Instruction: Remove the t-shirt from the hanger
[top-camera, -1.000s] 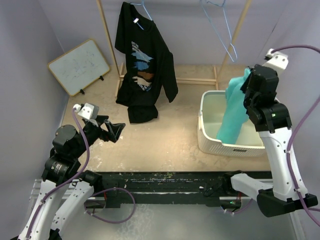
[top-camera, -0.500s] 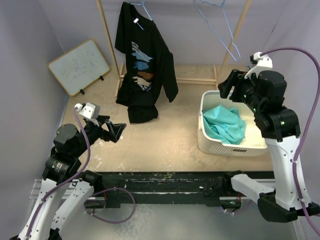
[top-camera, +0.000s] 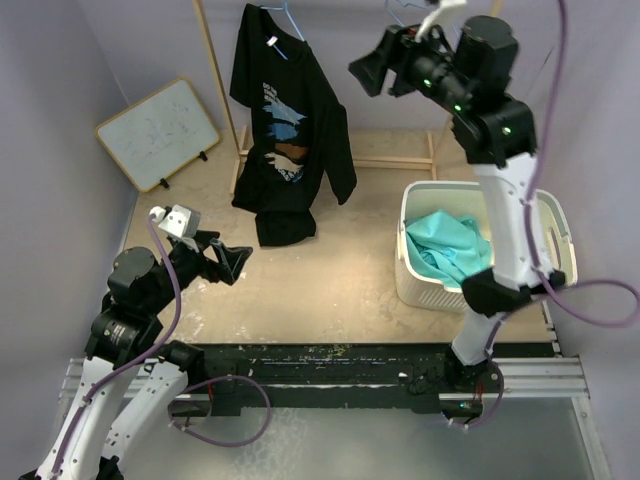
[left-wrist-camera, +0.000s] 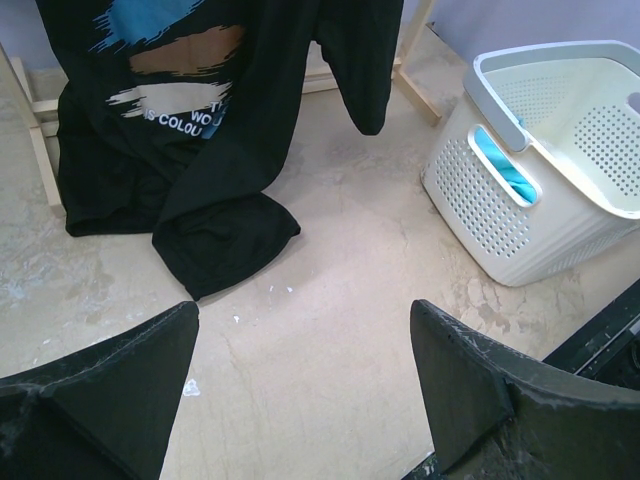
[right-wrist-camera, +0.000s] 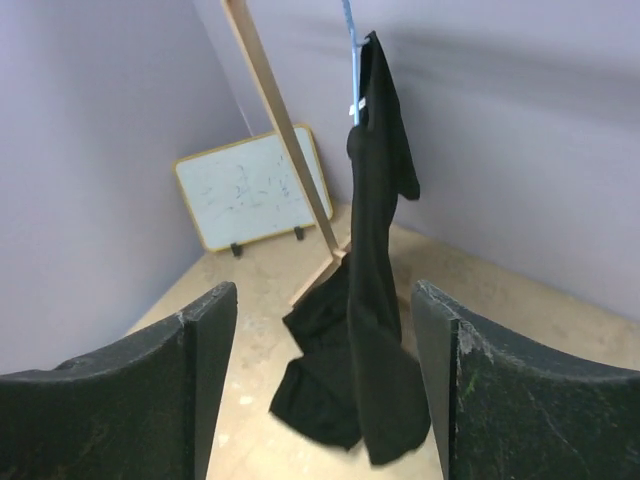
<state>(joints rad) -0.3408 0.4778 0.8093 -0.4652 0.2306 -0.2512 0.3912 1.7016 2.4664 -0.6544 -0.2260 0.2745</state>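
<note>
1. Reaching high above the desk (top-camera: 330, 270), my right hand (top-camera: 372, 68) stands with its jaws apart and nothing between them, facing toward the robot's left side.
2. Framed between those open fingers in the right wrist view, the black t-shirt (top-camera: 290, 120) hangs edge-on and well apart from the hand, with no contact yet.
3. The shirt sits on a blue hanger (right-wrist-camera: 349, 25) hooked at the top of the wooden rack (top-camera: 221, 80). Its long axis runs straight down, and the hem is folded onto the desk at the bottom.
4. Collar and hanger lie at about the right hand's height, so I judge this arm the nearer one for working the neck off the hook end.
5. My left hand (top-camera: 236, 258) hovers low with its jaws wide and empty. It points at the crumpled hem, near it but not touching, which makes it the nearer hand for the bottom of the shirt.
6. Farther out on the right, a white basket (top-camera: 415, 285) holds a teal garment (top-camera: 450, 245). A small whiteboard (top-camera: 160, 133) leans against the left wall.
7. As I read it, the coming move turns on closing the sideways gap between the right hand and the collar.
</note>
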